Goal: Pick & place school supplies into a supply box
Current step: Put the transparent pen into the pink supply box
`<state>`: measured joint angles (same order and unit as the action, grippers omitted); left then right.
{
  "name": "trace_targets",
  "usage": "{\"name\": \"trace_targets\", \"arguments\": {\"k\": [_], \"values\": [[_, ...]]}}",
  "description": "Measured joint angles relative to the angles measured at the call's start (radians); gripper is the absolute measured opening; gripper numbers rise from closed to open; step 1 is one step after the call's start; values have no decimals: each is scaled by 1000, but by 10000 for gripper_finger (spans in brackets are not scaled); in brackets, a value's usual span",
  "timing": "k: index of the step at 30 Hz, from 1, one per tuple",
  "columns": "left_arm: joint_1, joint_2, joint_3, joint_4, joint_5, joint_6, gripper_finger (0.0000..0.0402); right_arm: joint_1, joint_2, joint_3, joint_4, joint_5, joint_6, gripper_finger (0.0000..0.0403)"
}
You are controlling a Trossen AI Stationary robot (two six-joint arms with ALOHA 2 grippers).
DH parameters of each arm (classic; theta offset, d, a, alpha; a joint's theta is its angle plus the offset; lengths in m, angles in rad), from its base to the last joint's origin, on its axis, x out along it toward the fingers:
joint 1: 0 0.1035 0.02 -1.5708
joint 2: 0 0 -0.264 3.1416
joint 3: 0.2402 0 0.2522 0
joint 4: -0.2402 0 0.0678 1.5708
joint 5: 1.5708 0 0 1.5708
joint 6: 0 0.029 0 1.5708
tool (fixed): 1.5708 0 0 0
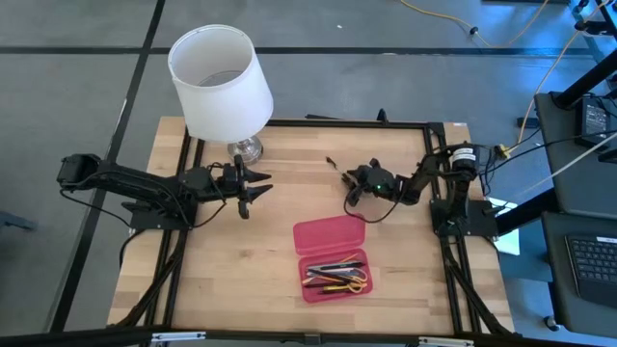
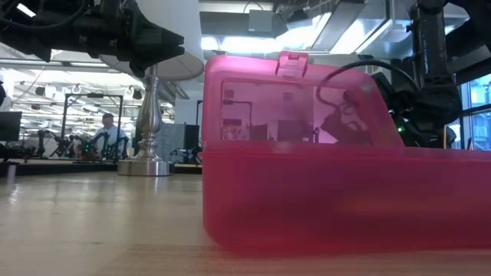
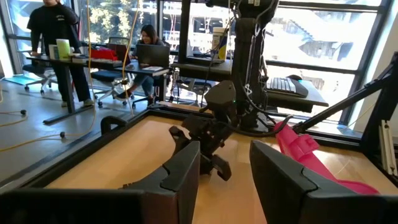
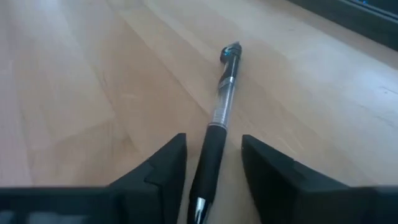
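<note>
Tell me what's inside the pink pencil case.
The open pencil case holds a few pens and pencils and yellow-handled scissors, seen from above. Anything underneath them is covered, and the exact count is unclear.

Left claw (image 1: pixel 258 188) hovers mid-table, parted; right claw (image 1: pixel 351 189) low, fingers apart.

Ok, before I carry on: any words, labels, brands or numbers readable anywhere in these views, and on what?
None can be read.
Pen between the right gripper fingers: no print visible.
Supply box, lamp: no lettering.
Keyboard at the high view's right edge: keys too small to read.
</note>
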<state>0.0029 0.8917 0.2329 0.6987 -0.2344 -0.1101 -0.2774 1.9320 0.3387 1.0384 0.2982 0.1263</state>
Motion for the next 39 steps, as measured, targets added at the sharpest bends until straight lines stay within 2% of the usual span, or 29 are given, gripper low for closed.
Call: {"name": "trace_targets", "arguments": {"k": [11,18,22,30,39], "values": [[0,0,0,0,0,0,136,-1,2,0,-4,-20,-62,47],[0,0,0,0,0,0,132,-1,-4,-1,-4,-19,-62,43],[0,0,0,0,0,0,134,-1,-48,-6,-36,-11,-80,45],[0,0,0,0,0,0,135,-3,-245,-8,-163,41,-159,45],[0,0,0,0,0,0,136,3,-610,-7,-297,53,-243,45]]}}
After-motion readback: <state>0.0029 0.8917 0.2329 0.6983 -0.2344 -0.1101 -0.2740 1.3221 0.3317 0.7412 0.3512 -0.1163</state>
